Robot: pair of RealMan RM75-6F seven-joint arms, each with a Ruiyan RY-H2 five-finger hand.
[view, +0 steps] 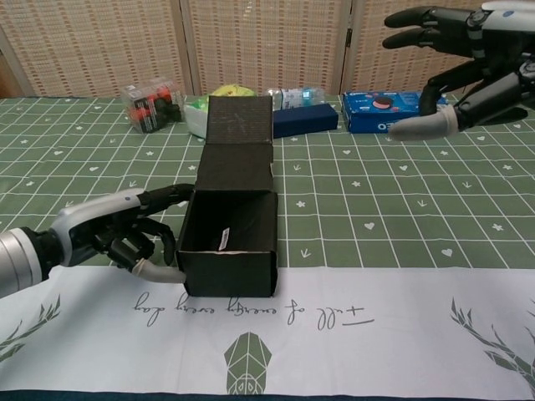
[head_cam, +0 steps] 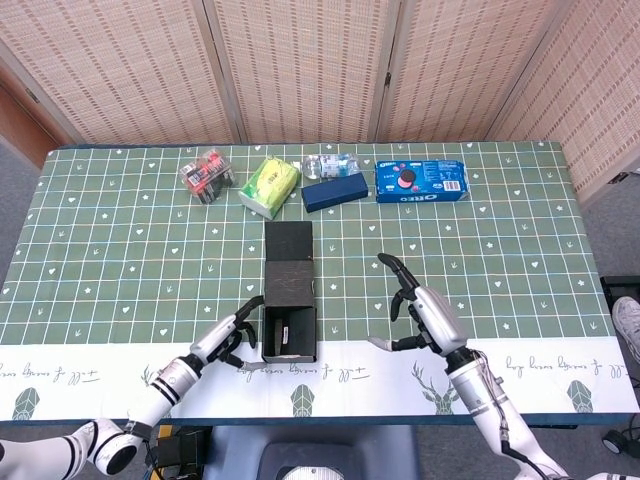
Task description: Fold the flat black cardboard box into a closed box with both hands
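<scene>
The black cardboard box [head_cam: 289, 332] stands near the table's front edge, its top open and a small white tag inside. Its long lid flap [head_cam: 288, 256] lies flat toward the back. In the chest view the box [view: 230, 259] faces me with the flap [view: 239, 142] rising behind it. My left hand [head_cam: 232, 336] is at the box's left wall, fingers spread and curled, their tips against that wall [view: 125, 238]. It holds nothing. My right hand [head_cam: 424, 316] hovers open to the right of the box, well apart from it, and shows high in the chest view [view: 460, 50].
Along the back of the green checked tablecloth [head_cam: 120, 250] lie a pack of small cans [head_cam: 206, 176], a green packet [head_cam: 270, 186], a water bottle [head_cam: 333, 163], a dark blue box [head_cam: 334, 190] and an Oreo pack [head_cam: 421, 181]. A white printed band [head_cam: 330, 372] runs along the front edge.
</scene>
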